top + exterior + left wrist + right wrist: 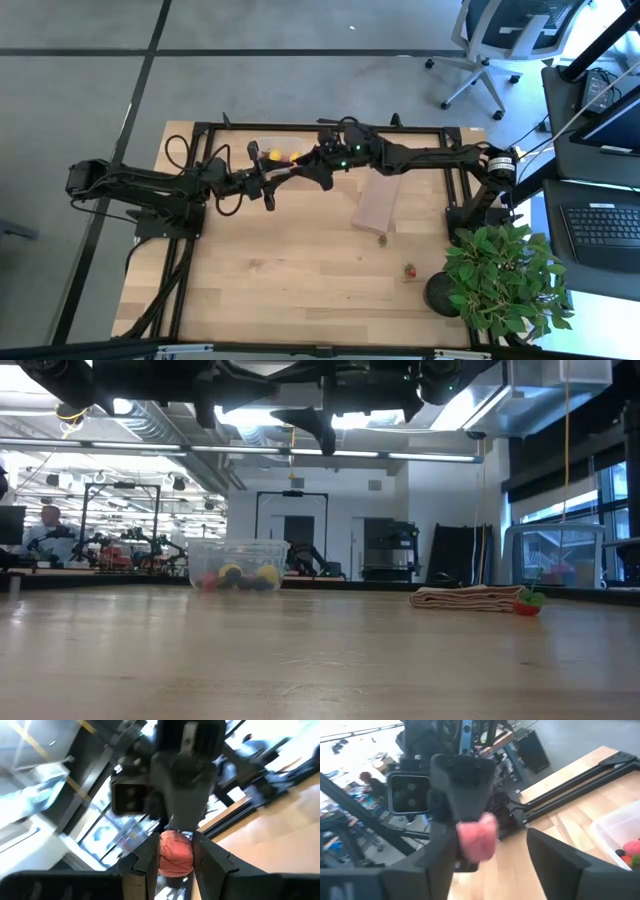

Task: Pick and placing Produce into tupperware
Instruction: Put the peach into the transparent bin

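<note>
Two dark fingers of the left gripper (pixel 176 840) are clenched on a soft-looking, rounded red fruit piece (pixel 175 859), held in the air above the table. Facing it nose to nose is the right gripper (pixel 490 834), its fingers spread wide on either side of the piece and touching nothing. In the high view the two meet just toward 5 o'clock of the tupperware (pixel 262 143).

The table (pixel 280 290) is pale wood planking with a visible grain, framed in black rails. Taking the high view as the dial, a leafy potted plant (pixel 500 275) stands at 4 o'clock, at the table's corner. A small red strawberry-like piece with a green cap (pixel 409 270) lies just toward 9 o'clock of the plant. A tiny dark piece (pixel 382 238) lies nearer the centre, at the edge of a flat tan rectangular mat (pixel 378 203). At 12 o'clock sits the tupperware, a clear tub with rounded corners, holding yellow, red and dark pieces (pixel 232 574).

Beyond the table lies grey carpet with dark seams, with an office chair (pixel 500 40) at 1 o'clock and a laptop (pixel 605 225) at 3 o'clock. The low view shows a workshop with ceiling lights and a seated person (pixel 45 525) far off.
</note>
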